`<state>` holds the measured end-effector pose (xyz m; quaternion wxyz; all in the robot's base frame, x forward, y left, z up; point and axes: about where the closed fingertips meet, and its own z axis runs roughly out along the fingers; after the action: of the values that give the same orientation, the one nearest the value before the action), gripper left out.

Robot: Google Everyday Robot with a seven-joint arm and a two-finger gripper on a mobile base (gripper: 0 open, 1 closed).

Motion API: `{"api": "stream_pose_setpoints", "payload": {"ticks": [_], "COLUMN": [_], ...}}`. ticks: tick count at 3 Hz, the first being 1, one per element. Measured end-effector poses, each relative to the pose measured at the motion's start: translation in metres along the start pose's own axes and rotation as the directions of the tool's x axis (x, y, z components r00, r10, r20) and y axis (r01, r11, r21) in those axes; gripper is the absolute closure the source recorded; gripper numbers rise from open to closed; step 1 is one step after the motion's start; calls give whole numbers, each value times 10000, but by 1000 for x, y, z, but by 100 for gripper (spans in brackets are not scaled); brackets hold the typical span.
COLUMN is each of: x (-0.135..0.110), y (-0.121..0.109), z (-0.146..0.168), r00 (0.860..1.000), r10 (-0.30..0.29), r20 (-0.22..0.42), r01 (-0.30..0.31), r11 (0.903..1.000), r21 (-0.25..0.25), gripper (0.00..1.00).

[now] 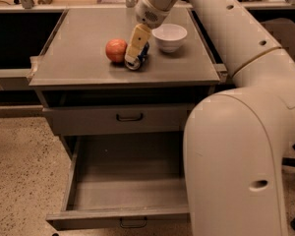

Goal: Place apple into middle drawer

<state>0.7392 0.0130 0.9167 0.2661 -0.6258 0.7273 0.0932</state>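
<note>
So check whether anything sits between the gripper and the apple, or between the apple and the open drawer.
The gripper hangs close beside the apple, on its right in the view, with the blue can lying beneath it and crowding that side. Nothing visible blocks the way to the middle drawer, open with a bare floor.

The arm (236, 146) is creamy white, smooth and round, like fat tubes joined together. Its biggest part fills the view from 3 to 5 o'clock. It has a few small dark holes (258, 184). The wrist (155, 6) has a patch of tiny dots. The gripper (134, 58), near 12 o'clock, is pale yellow with one dark spot.
</note>
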Motion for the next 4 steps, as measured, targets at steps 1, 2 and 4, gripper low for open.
{"api": "stream_pose_setpoints", "payload": {"ticks": [1,2,4], "x": [-23,-35,-43], "y": [-7,-9,-8], "z": [28,47,68], "r00": [9936,9934,9951], "r10": [427,376,423], "r20": [1049,1082,895], "r01": [-392,-334,-392], "r11": [9986,9986,9986], "r21": [-348,-411,-360], "gripper": [0,0,27]}}
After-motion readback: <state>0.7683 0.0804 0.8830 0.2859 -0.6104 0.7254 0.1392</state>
